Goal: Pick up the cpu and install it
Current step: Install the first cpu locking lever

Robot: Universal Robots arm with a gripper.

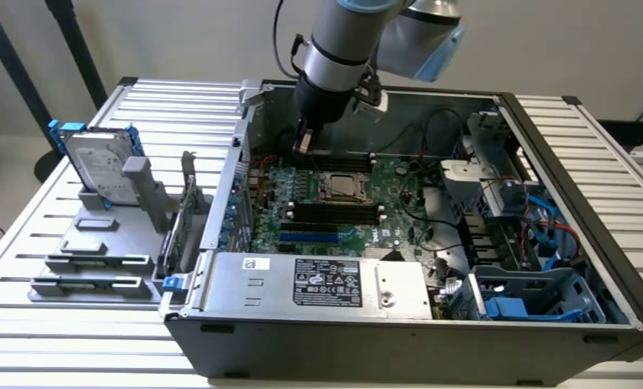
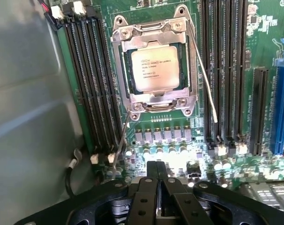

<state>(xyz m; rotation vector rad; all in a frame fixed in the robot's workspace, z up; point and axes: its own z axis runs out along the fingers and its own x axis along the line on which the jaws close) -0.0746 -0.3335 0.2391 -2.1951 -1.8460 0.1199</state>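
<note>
The cpu (image 2: 154,68), a small square chip with a dull silver top and printed text, lies flat in the motherboard socket (image 2: 122,70) under a metal frame. In the exterior view the cpu (image 1: 340,185) sits mid-board inside the open computer case (image 1: 408,344). My gripper (image 2: 157,171) hangs over the board a short way from the socket. Its black fingers are pressed together with nothing between them. From the exterior view, the gripper (image 1: 303,144) is above the board's far edge, up and to the left of the socket. Two thin wire levers (image 2: 205,79) run along the socket's sides.
Black memory slots (image 2: 93,79) flank the socket, and blue card slots (image 2: 281,108) lie further along. A power supply (image 1: 316,284) fills the case front. Cables and drive cages (image 1: 516,219) crowd the right. Outside, at the exterior view's left, stand a hard drive (image 1: 97,166) and grey holder blocks (image 1: 95,259).
</note>
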